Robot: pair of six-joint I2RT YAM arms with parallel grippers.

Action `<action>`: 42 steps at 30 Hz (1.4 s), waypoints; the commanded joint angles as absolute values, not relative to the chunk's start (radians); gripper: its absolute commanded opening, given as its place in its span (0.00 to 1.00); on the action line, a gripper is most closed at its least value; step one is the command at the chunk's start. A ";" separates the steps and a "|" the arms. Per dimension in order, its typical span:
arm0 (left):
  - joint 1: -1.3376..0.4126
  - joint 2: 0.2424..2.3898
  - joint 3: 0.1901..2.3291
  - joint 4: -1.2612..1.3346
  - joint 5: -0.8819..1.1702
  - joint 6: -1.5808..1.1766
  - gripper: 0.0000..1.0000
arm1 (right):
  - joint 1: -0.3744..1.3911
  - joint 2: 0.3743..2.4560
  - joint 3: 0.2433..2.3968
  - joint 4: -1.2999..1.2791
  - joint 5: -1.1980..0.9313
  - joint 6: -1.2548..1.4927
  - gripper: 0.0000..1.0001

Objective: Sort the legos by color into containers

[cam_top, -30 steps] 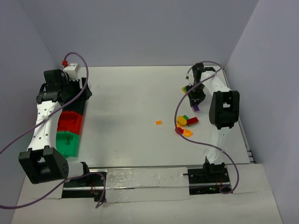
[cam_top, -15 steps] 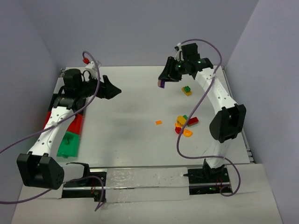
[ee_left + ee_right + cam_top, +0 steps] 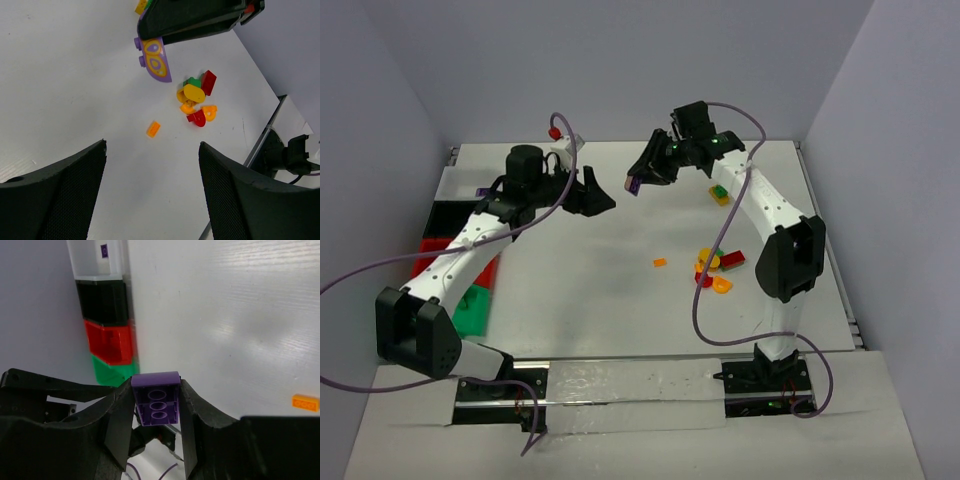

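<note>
My right claw (image 3: 639, 182) holds a purple lego (image 3: 155, 401) near the surface's (image 3: 610, 310) far edge; my left claw (image 3: 151, 149) is wide.

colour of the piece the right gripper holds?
A purple lego in the right gripper; best seen from right wrist.

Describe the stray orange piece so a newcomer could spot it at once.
Start at the cluster of coloured pieces on the table beside the right arm. Just left of it, toward the table's middle, a small orange brick lies flat by itself. Unlike the cluster's orange pieces, which are rounded and bunched together, it is rectangular and touches nothing.
</note>
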State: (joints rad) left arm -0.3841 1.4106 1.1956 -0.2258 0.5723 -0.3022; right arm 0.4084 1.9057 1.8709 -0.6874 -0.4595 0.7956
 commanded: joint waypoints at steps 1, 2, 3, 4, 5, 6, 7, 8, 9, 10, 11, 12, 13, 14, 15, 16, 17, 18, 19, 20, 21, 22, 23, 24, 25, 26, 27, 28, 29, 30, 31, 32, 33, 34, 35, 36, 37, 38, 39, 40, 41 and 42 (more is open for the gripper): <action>-0.404 1.438 1.252 -0.180 0.559 -0.331 0.80 | 0.436 1.893 1.901 -0.656 -0.414 0.846 0.00; -0.406 1.444 1.257 -0.174 0.556 -0.335 0.80 | 0.449 1.892 1.902 -0.658 -0.411 0.848 0.00; -0.410 1.457 1.263 -0.172 0.545 -0.340 0.80 | 0.455 1.889 1.900 -0.657 -0.412 0.855 0.00; -0.413 1.464 1.272 -0.172 0.540 -0.343 0.80 | 0.463 1.886 1.897 -0.655 -0.414 0.858 0.00; -0.415 1.471 1.280 -0.171 0.538 -0.345 0.80 | 0.470 1.886 1.895 -0.654 -0.416 0.862 0.00; -0.416 1.484 1.290 -0.170 0.537 -0.345 0.80 | 0.475 1.887 1.894 -0.653 -0.421 0.865 0.00; -0.416 1.494 1.297 -0.169 0.537 -0.345 0.80 | 0.479 1.888 1.894 -0.649 -0.428 0.866 0.00; -0.417 1.502 1.301 -0.169 0.531 -0.344 0.80 | 0.484 1.891 1.896 -0.644 -0.439 0.868 0.00; -0.417 1.511 1.305 -0.170 0.524 -0.343 0.80 | 0.489 1.893 1.898 -0.640 -0.445 0.871 0.00; -0.417 1.517 1.311 -0.173 0.522 -0.341 0.79 | 0.494 1.892 1.900 -0.640 -0.444 0.873 0.00; -0.417 1.521 1.316 -0.173 0.523 -0.341 0.79 | 0.501 1.890 1.900 -0.638 -0.442 0.873 0.00; -0.417 1.525 1.318 -0.173 0.523 -0.341 0.78 | 0.509 1.888 1.898 -0.634 -0.440 0.874 0.00; -0.417 1.526 1.315 -0.166 0.525 -0.342 0.78 | 0.511 1.887 1.896 -0.630 -0.443 0.880 0.00; -0.417 1.524 1.310 -0.156 0.525 -0.346 0.76 | 0.514 1.888 1.897 -0.627 -0.452 0.884 0.00; -0.417 1.522 1.306 -0.146 0.526 -0.351 0.74 | 0.516 1.890 1.899 -0.623 -0.462 0.888 0.00; -0.417 1.523 1.304 -0.141 0.521 -0.355 0.72 | 0.518 1.890 1.900 -0.623 -0.468 0.891 0.00; -0.417 1.523 1.304 -0.136 0.520 -0.358 0.69 | 0.518 1.890 1.901 -0.622 -0.469 0.892 0.00; -0.417 1.522 1.303 -0.132 0.513 -0.360 0.67 | 0.520 1.890 1.899 -0.619 -0.474 0.894 0.00; -0.417 1.517 1.300 -0.117 0.505 -0.366 0.63 | 0.522 1.890 1.898 -0.616 -0.480 0.898 0.00; -0.417 1.513 1.292 -0.102 0.498 -0.375 0.60 | 0.523 1.888 1.892 -0.611 -0.487 0.902 0.00; -0.417 1.508 1.285 -0.090 0.495 -0.377 0.58 | 0.524 1.887 1.890 -0.609 -0.489 0.904 0.00; -0.417 1.506 1.284 -0.080 0.494 -0.382 0.57 | 0.525 1.887 1.886 -0.605 -0.495 0.907 0.00; -0.417 1.511 1.290 -0.076 0.497 -0.385 0.54 | 0.525 1.885 1.878 -0.598 -0.502 0.910 0.00; -0.416 1.517 1.298 -0.075 0.500 -0.387 0.52 | 0.526 1.882 1.872 -0.592 -0.508 0.913 0.00; -0.417 1.523 1.301 -0.076 0.501 -0.389 0.50 | 0.526 1.881 1.870 -0.591 -0.512 0.915 0.00; -0.416 1.528 1.303 -0.078 0.500 -0.391 0.48 | 0.527 1.878 1.866 -0.587 -0.517 0.918 0.00; -0.416 1.530 1.304 -0.078 0.500 -0.391 0.45 | 0.529 1.876 1.862 -0.583 -0.518 0.919 0.00; -0.417 1.531 1.304 -0.080 0.494 -0.389 0.38 | 0.528 1.874 1.856 -0.576 -0.525 0.921 0.00; -0.417 1.532 1.304 -0.082 0.490 -0.386 0.31 | 0.528 1.872 1.850 -0.571 -0.533 0.924 0.00; -0.417 1.531 1.303 -0.086 0.487 -0.382 0.23 | 0.528 1.870 1.845 -0.565 -0.540 0.926 0.05; -0.417 1.529 1.302 -0.093 0.482 -0.377 0.14 | 0.528 1.868 1.840 -0.559 -0.546 0.928 0.13; -0.416 1.524 1.301 -0.102 0.472 -0.371 0.06 | 0.528 1.864 1.836 -0.554 -0.550 0.929 0.21; -0.414 1.519 1.299 -0.112 0.465 -0.364 0.01 | 0.527 1.861 1.831 -0.550 -0.551 0.929 0.30; -0.409 1.508 1.296 -0.122 0.461 -0.354 0.00 | 0.526 1.856 1.827 -0.547 -0.550 0.925 0.48; -0.401 1.497 1.291 -0.129 0.459 -0.347 0.00 | 0.525 1.849 1.823 -0.544 -0.548 0.920 0.63; -0.389 1.490 1.285 -0.135 0.462 -0.339 0.00 | 0.522 1.841 1.822 -0.542 -0.539 0.912 0.72; -0.372 1.472 1.280 -0.158 0.472 -0.319 0.00 | 0.514 1.826 1.821 -0.542 -0.525 0.892 0.93; -0.364 1.457 1.281 -0.193 0.477 -0.307 0.00 | 0.504 1.812 1.821 -0.544 -0.512 0.882 0.97; -0.346 1.442 1.283 -0.244 0.478 -0.274 0.00 | 0.485 1.801 1.821 -0.546 -0.503 0.855 0.99; -0.329 1.430 1.291 -0.290 0.478 -0.244 0.00 | 0.465 1.784 1.826 -0.553 -0.485 0.828 1.00; -0.313 1.420 1.301 -0.334 0.477 -0.217 0.00 | 0.446 1.763 1.834 -0.562 -0.464 0.801 1.00; -0.297 1.412 1.302 -0.339 0.477 -0.194 0.00 | 0.426 1.761 1.835 -0.563 -0.462 0.771 1.00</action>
